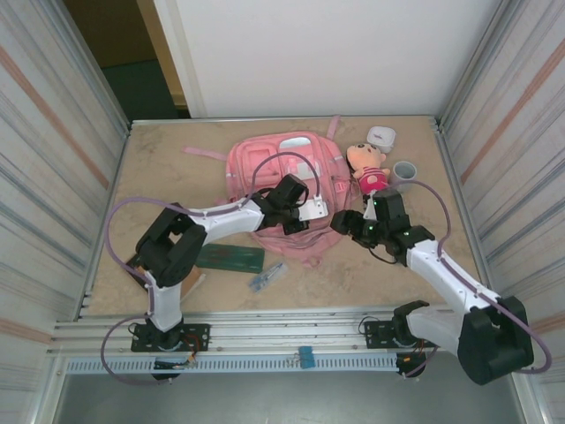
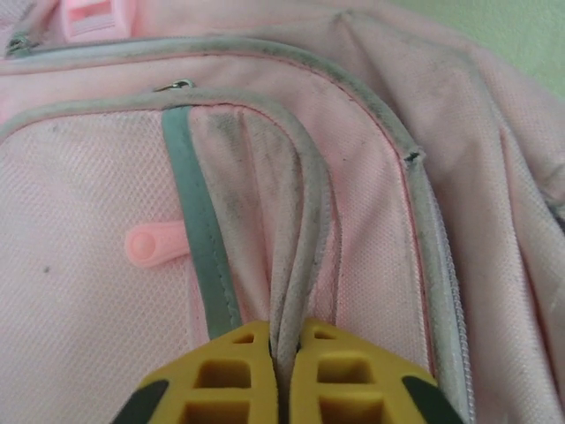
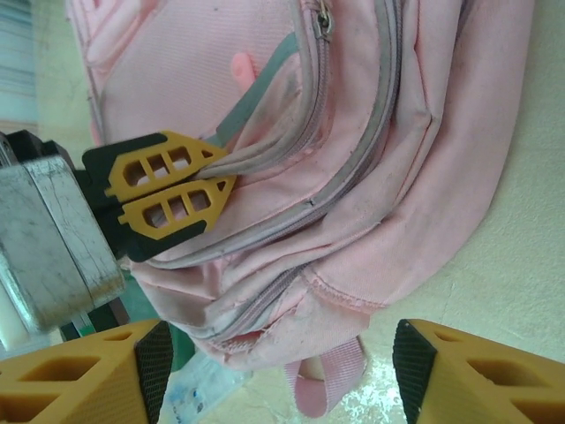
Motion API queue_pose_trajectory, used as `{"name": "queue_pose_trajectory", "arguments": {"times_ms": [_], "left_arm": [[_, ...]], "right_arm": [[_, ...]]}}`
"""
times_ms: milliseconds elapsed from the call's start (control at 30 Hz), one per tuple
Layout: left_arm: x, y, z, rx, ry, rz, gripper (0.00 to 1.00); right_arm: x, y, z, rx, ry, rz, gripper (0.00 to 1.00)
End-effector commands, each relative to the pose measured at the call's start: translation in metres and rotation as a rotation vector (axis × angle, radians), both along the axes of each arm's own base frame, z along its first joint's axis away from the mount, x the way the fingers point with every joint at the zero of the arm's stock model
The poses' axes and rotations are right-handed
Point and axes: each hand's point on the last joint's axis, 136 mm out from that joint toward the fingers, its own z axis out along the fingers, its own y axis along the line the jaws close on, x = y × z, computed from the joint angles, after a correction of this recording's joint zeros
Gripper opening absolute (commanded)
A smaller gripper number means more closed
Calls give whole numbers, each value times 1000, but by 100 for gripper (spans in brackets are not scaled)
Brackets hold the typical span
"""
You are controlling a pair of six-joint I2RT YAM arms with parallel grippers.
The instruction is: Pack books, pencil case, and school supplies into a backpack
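**Backpack** (image 1: 265, 159): pink, flat on the tabletop (image 1: 159, 168), centre-far, with the front pocket facing up.

**Left hand** (image 2: 284, 340): clenched on a raised fold of the pocket's grey piped edge (image 2: 305, 256). The fold's long axis runs straight away from the fingertips.

**Right hand** (image 3: 282, 371): released, jaws wide and holding nothing. It hovers just off the backpack's near-right corner. The pinched fold lies to its left and slightly farther away.

**Pencil case** (image 1: 231, 257): dark green, near-left of the backpack, long axis left to right.

**Pen-like supply** (image 1: 267, 276): just near-right of the case, lying at a slant.

Both lie closer to your left arm, but that hand is occupied, so judge the right hand the free one.

**Book** (image 1: 132, 262): possibly the brown sliver beside the left arm's base. It is too covered to confirm.

**Hard to make out**: which zipper the fold belongs to, and whether any compartment is open.
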Motion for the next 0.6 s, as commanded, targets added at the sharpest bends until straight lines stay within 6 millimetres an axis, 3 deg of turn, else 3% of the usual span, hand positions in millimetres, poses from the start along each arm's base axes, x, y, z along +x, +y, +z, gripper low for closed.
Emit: {"name": "queue_pose_trajectory", "arguments": {"times_ms": [0,100,333,500,567], "left_arm": [[-1,12,37,-44,-51,15,0],[-8,12,61,-78,-30,-22,0],[-1,13,140,-200,14,-62,0],[-15,25,175,-238,59,-132,0],[-23,31,182,-247,84,-167,0]], "right_arm": [[4,-4,15,-5,-79,-19,69],[9,-9,31,-10,-139,-22,70],[27,-16,63,-16,-244,-45,72],[35,-33,86,-70,-359,-88,77],[38,-42,88,-53,-358,-114,90]]}}
